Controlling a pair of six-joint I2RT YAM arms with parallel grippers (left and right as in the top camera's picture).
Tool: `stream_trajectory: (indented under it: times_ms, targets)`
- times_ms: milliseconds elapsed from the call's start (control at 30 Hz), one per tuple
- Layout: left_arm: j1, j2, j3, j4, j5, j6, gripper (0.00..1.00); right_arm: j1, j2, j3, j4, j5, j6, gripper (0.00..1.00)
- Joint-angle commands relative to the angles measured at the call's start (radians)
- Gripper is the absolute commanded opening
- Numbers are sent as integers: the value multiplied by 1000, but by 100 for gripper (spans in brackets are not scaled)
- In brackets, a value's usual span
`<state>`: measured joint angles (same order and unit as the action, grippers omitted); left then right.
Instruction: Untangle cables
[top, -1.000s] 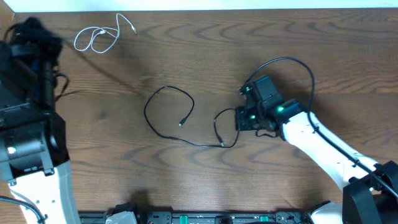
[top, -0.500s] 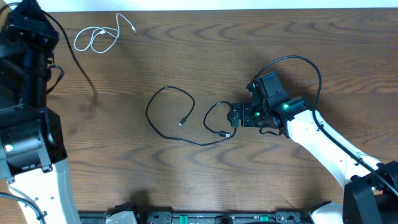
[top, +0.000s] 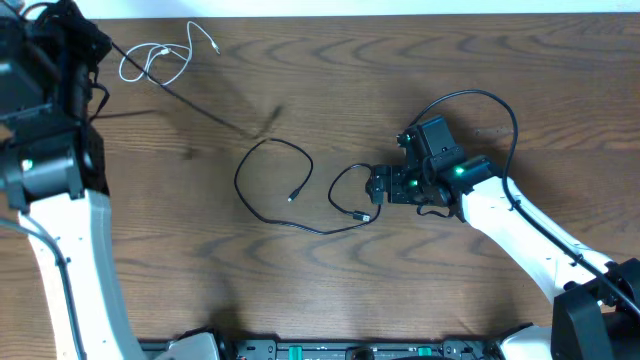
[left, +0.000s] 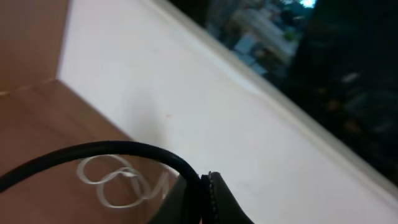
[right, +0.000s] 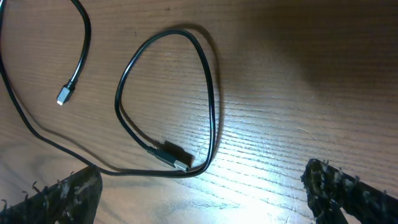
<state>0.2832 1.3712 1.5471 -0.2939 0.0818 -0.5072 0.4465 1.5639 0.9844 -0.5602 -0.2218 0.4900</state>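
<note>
My L pincer (left: 206, 190) is clamped on 1 black cable (left: 112, 144), which runs taut from the far-L corner of the bench (top: 330, 70) toward mid-bench. 1 s ago my L arm sat higher & the cable lay fainter, slacker. My R pincer (top: 378, 187), shut 1 s ago, now gapes wide w/ nothing in it; it's barely moved. The 2nd black cable (right: 168, 154) lies mid-bench, its small loop just beside the R fingers (right: 59, 193). White cable (top: 150, 66) coiled by far-L corner, unmoved.

I saw the R gripper (right: 202, 179) spread wide, fingers (right: 62, 196) at 7 and 5 o'clock. Black cable (right: 211, 93) looped at ctr on the wood table (right: 298, 93). One plug (right: 171, 155) lay at 6, the other plug (right: 64, 94) at 10.
</note>
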Motion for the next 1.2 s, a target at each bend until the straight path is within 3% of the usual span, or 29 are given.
stream_trajectory:
  times_ms: [0, 700, 1033, 1167]
  targets:
    - [22, 47, 13, 8, -98, 63, 8, 0, 7, 1, -9, 23, 11, 99]
    - [364, 349, 13, 31, -101, 78, 7, 0, 7, 0, -36, 153, 11, 99]
    - [397, 451, 13, 11, -74, 235, 7, -1, 7, 0, -57, 238, 11, 99]
    - [396, 495, 13, -7, -76, 390, 7, 0, 7, 0, -60, 237, 11, 99]
